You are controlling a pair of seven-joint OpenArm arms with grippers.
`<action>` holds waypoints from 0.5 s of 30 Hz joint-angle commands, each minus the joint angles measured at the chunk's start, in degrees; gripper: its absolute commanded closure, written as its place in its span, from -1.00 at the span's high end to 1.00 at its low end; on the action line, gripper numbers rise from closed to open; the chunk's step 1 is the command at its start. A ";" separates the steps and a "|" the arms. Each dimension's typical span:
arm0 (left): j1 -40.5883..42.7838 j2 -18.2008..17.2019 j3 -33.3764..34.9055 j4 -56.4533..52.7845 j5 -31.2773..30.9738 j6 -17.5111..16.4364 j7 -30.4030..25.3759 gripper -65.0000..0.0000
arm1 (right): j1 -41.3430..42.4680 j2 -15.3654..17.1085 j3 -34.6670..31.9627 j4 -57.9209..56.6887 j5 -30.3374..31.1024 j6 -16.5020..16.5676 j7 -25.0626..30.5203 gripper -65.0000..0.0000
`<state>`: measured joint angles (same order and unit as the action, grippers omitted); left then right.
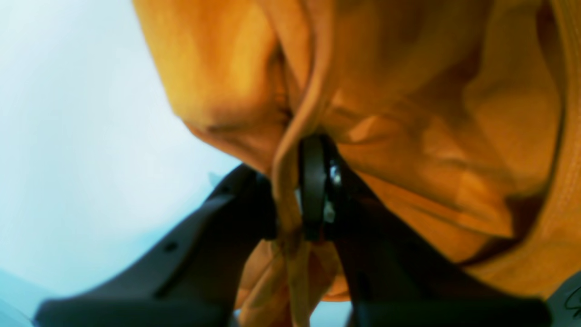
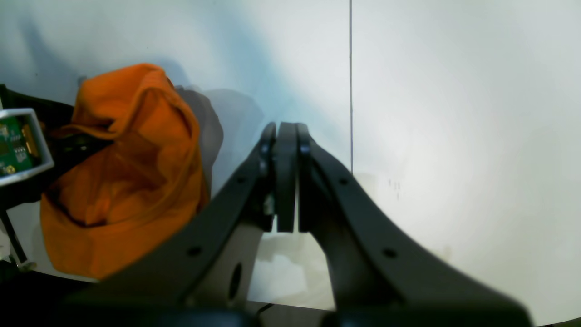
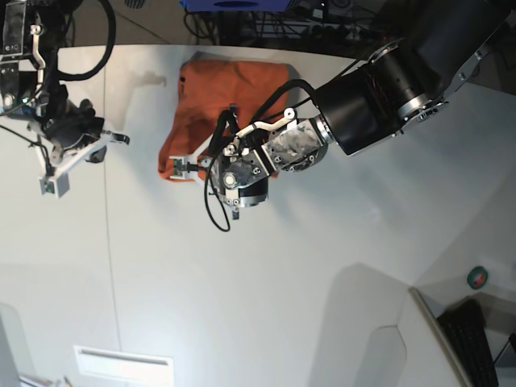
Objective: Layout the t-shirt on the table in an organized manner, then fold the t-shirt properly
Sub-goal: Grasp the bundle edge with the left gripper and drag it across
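— Start at the left of the overhead view. What's that arm doing?

— That's the right gripper [image 3: 60,165], well to the left of the t-shirt [image 3: 211,105] and apart from it. Its own camera shows the jaws pressed flat together with nothing between them [image 2: 286,177], hovering above bare table [image 2: 454,136] beside the thin dark seam [image 2: 350,81].

— And the t-shirt itself?

— Lying in a fairly flat, roughly rectangular orange panel near the table's far edge [image 3: 145,60], rumpled at the near end. To its right, reaching in over its near side, is the left gripper [image 3: 201,165].

— Holding anything?

— Yes. Up close, its jaws are pinched on a narrow ridge of the orange cloth [image 1: 290,190], looks like a hem or seam, with the rest of the t-shirt [image 1: 408,113] hanging in loose folds around it.

— How would you say it handles?

— Light, limp, no stiffness; it'll sag and drag wherever it's pulled, and a thin pinch could slip. I'd guess the free arm should take a second edge, a shoulder or hem corner away from the first hold, so the two can stretch it flat.
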<state>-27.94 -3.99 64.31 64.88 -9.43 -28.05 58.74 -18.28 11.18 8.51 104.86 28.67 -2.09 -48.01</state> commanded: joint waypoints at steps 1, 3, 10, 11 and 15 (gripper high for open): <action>-1.55 0.60 -0.27 1.01 0.42 0.05 0.03 -1.00 | 0.39 0.47 0.32 0.86 0.30 0.29 1.11 -1.00; -1.64 0.60 -0.80 1.10 0.24 0.05 0.03 -1.00 | 0.39 0.47 0.32 0.86 0.30 0.29 1.11 -1.00; -1.64 0.60 -0.80 1.10 0.24 -0.03 0.03 -0.94 | 0.39 0.47 0.32 0.86 0.30 0.29 1.11 -1.00; -1.73 0.60 -0.80 1.45 0.24 -0.03 0.03 -0.84 | 0.39 0.47 0.32 0.86 0.30 0.29 1.11 -1.00; -2.69 0.34 -0.80 4.96 0.16 -0.03 0.20 -0.42 | 0.39 0.47 0.32 0.86 0.30 0.29 1.11 -1.00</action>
<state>-29.04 -4.27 63.94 68.75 -9.41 -28.42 59.35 -18.28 11.18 8.51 104.86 28.67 -2.07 -48.01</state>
